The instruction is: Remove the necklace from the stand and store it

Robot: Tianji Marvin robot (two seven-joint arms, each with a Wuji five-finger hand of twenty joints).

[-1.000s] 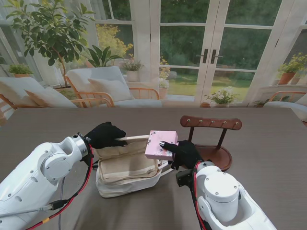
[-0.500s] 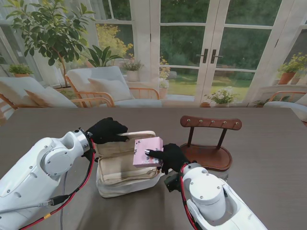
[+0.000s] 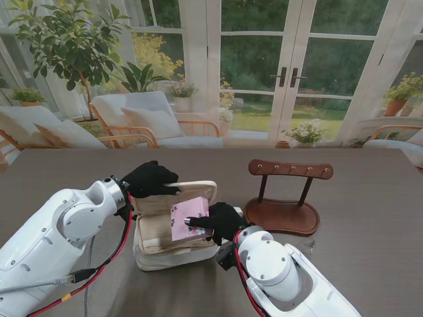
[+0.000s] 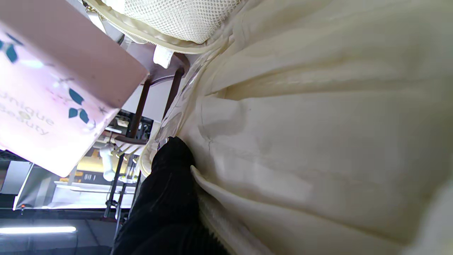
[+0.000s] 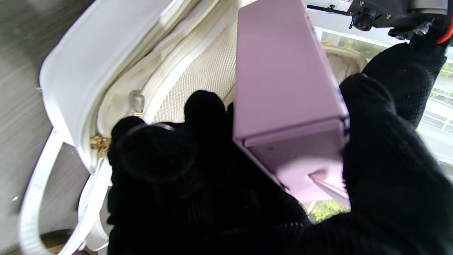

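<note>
A cream bag [image 3: 158, 247] lies open in the middle of the table. My left hand [image 3: 151, 179] is shut on the far rim of the bag [image 4: 318, 124], holding the mouth apart. A pink box [image 3: 186, 218] with leaf print is tilted above the bag's opening, and my right hand [image 3: 221, 221] is shut on it. The pink box [image 5: 283, 81] shows between thumb and fingers [image 5: 205, 109] over the mesh lining. The pink box [image 4: 53, 88] also hangs beside the lining in the left wrist view. The brown wooden necklace stand [image 3: 287, 191] is to the right, its pegs bare. No necklace is visible.
The bag's white strap [image 5: 32, 198] trails on the grey table [image 3: 370, 224] by my right arm. A small item [image 3: 312, 247] lies on the table near the stand's base. Chairs and glass doors are beyond the far edge.
My right hand has carried the pink box leftward from beside the stand and down to just above the bag's mouth. My left hand kept its hold on the rim.
</note>
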